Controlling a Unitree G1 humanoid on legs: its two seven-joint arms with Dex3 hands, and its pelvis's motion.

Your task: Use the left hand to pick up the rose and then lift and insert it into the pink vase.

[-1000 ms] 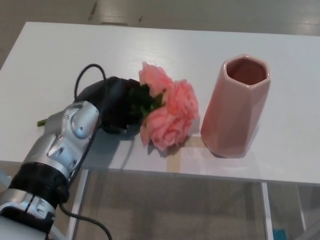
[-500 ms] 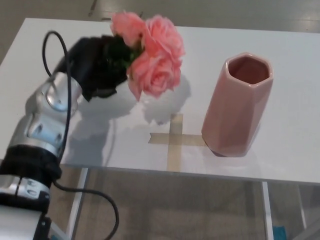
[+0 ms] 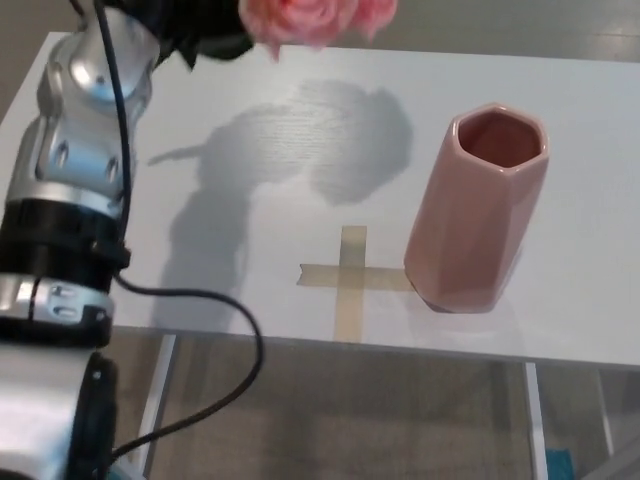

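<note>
My left hand [image 3: 195, 28] is raised to the picture's top edge, shut on the rose [image 3: 310, 20]. Only the lower part of the pink blooms shows, cut off by the top of the frame, with dark leaves beside the hand. The rose hangs high above the white table [image 3: 200, 120], up and to the left of the pink vase [image 3: 475, 210]. The vase stands upright at the right with its mouth open and nothing inside. My silver and black left forearm [image 3: 75, 170] runs up the left side. The right hand does not show.
A cross of tan tape [image 3: 345, 278] lies on the table just left of the vase's foot. The rose and arm cast a broad shadow [image 3: 300, 140] on the tabletop. The table's front edge runs below the tape, with floor beyond.
My left hand has lifted the rose from the tabletop up to the top of the picture. The vase has stayed in place.
</note>
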